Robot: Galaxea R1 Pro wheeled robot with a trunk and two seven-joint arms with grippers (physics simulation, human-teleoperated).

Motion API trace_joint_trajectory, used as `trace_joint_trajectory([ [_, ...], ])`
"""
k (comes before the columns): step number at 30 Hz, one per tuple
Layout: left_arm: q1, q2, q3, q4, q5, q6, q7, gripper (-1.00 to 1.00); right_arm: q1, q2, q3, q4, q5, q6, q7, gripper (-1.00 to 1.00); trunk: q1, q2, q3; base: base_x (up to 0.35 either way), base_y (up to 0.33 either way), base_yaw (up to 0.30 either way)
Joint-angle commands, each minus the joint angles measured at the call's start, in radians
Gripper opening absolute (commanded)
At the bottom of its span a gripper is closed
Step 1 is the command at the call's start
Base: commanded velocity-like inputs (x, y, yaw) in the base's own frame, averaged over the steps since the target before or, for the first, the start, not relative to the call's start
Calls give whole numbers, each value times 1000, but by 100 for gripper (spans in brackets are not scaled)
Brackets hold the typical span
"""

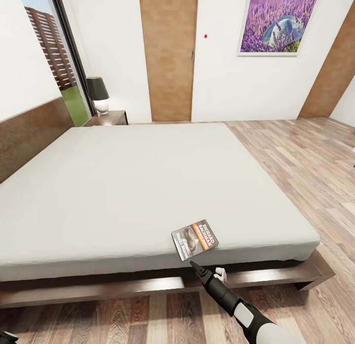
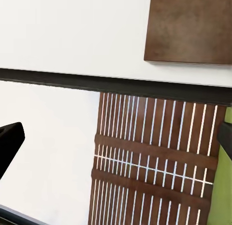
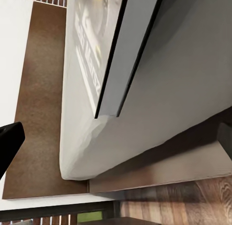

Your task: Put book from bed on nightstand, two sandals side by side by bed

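- Reaching for the book [image 1: 195,239], which lies flat at the near edge of the bed [image 1: 123,186], one corner just over the mattress lip
- Right gripper [image 1: 207,272] sits just below that corner, fingers spread wide, nothing held
- Judgement: slide one finger under the overhang, close on the page edge
- Nightstand [image 1: 109,118] is far, beside the headboard
- Left fingers [image 2: 9,143] also wide

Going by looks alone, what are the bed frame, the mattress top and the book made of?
Bed frame: dark brown wood, smooth satin finish, faint grain. Mattress top: plain light-grey fabric, matte, softly rounded at its edges. Book: hardback, probably a stiff printed board cover; in the right wrist view its cover looks slightly glossy.
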Motion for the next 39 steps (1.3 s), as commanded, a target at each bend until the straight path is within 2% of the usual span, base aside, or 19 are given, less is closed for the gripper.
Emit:
trace_joint_trajectory([
  [1, -1, 2, -8, -1, 11, 11, 7, 100, 0, 1, -9, -3, 8, 10, 5, 100, 0, 0, -1, 0, 0, 0],
  [39, -1, 2, -8, -1, 11, 11, 7, 100, -5, 17, -7, -4, 9, 11, 1, 100, 0, 0, -1, 0, 0, 0],
])
